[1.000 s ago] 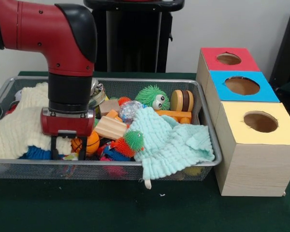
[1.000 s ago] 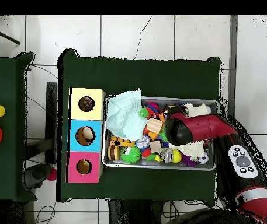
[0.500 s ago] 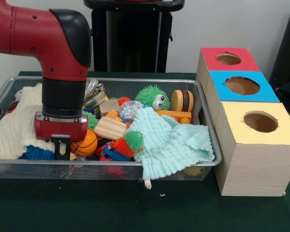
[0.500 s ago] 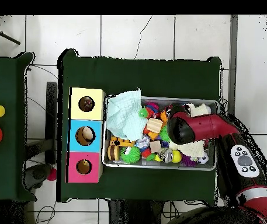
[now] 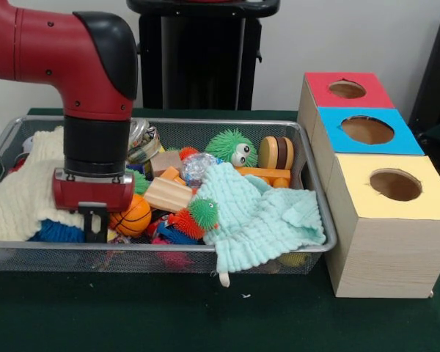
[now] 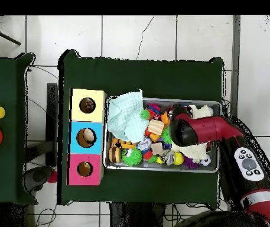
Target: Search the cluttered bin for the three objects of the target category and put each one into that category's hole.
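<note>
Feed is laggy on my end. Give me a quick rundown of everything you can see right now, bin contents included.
Wire mesh bin: one, silver, on the green table.
Mint knitted cloth: one, draped over the bin's front rim, right part.
Cream knitted cloth: one, bin's left end.
Green fuzzy toy with eyes: one, toward the back.
Orange basketball: one, beside the end effector.
Wooden blocks: two, tan, centre.
Spiky green and orange toy: one, front centre.
Brown toy burger: one, back right.
Sorting boxes: three, tops red, blue, yellow, each with a hole, right of the bin.
End effector: one, black, down in the bin's front left; arm red and black.
</note>
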